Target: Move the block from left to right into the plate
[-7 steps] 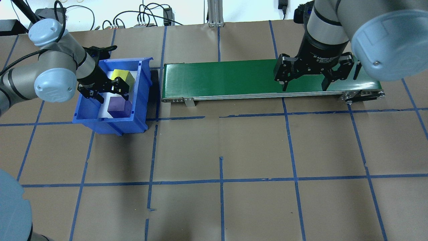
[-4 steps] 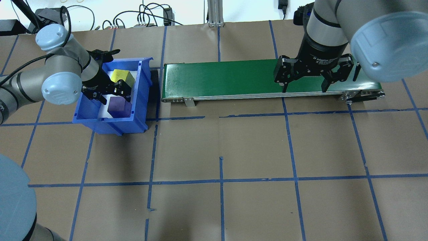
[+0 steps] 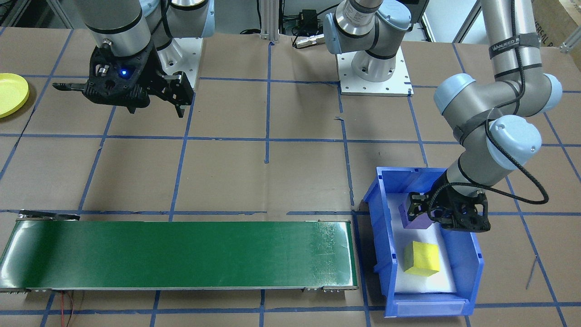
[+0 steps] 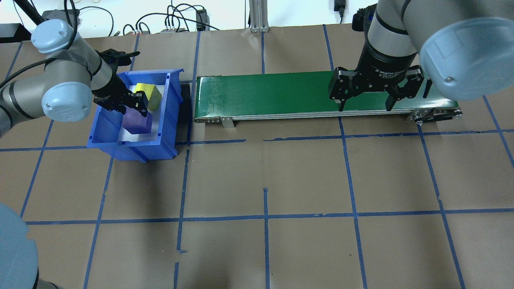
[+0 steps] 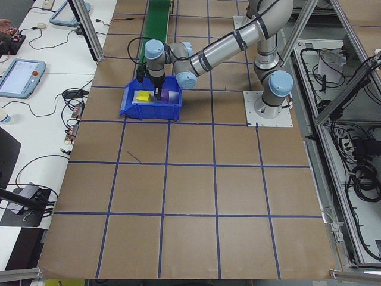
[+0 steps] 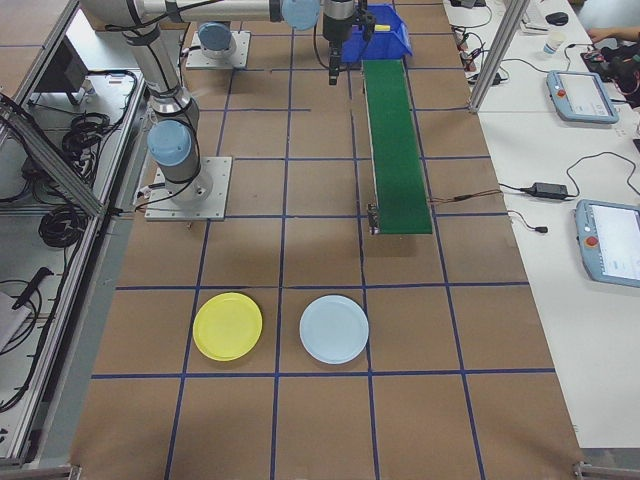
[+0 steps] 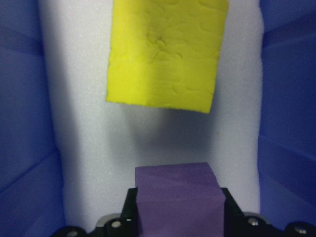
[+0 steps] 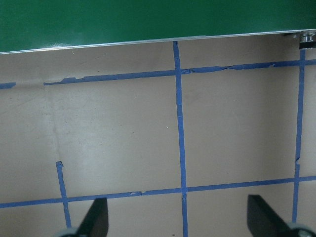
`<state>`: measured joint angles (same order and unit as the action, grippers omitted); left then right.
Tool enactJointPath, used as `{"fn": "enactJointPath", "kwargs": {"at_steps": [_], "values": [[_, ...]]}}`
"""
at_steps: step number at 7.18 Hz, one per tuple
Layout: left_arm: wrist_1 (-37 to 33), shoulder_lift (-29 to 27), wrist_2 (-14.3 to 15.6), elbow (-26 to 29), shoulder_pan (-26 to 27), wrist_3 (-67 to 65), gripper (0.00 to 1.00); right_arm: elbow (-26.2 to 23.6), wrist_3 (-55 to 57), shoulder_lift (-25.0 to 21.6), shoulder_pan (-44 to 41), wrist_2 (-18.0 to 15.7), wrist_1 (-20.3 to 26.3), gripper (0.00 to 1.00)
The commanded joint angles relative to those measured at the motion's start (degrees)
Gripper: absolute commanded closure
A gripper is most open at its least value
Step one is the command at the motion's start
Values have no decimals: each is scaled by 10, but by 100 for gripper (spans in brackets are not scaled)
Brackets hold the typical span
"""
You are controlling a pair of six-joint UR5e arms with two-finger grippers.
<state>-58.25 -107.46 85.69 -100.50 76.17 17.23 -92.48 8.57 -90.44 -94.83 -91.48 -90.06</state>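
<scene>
A yellow block (image 4: 149,91) lies on the white lining of a blue bin (image 4: 132,152), and a purple block is held just above the lining. My left gripper (image 4: 125,107) is down inside the bin, shut on the purple block (image 7: 177,197). Its black fingers press both sides of the block. The yellow block (image 7: 165,54) lies free just beyond. My right gripper (image 4: 364,102) hangs open and holds nothing. It is over the bare table beside the green conveyor belt (image 4: 273,92). The yellow plate (image 3: 11,93) lies at the table's far right end, well away from both grippers.
The conveyor runs from beside the bin toward the robot's right. A pale blue plate (image 6: 334,329) lies next to the yellow plate (image 6: 228,326). Brown paper with blue tape lines covers the table. Cables and tablets lie along the far side.
My left gripper has dropped lower into the bin and its fingers have narrowed onto the purple block. The right gripper has barely moved.
</scene>
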Motion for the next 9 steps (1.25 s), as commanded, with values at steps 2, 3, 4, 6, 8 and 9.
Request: {"fn": "enactJointPath", "kwargs": {"at_steps": [2,3,4,6,8,9], "values": [[-4,136,-79,34,40,0,87,-1,0,0,0,-1,1,0],[-1,134,-87,47,64,-4,87,-1,0,0,1,-3,2,0],[2,121,-86,45,97,-42,87,-1,0,0,0,-2,1,0],[94,23,-80,44,141,-90,87,-1,0,0,0,-1,2,0],[154,-39,-83,43,145,-105,87,0,0,0,4,-3,1,0],[154,-45,-85,37,145,-105,87,0,0,0,1,-2,-1,0]]}}
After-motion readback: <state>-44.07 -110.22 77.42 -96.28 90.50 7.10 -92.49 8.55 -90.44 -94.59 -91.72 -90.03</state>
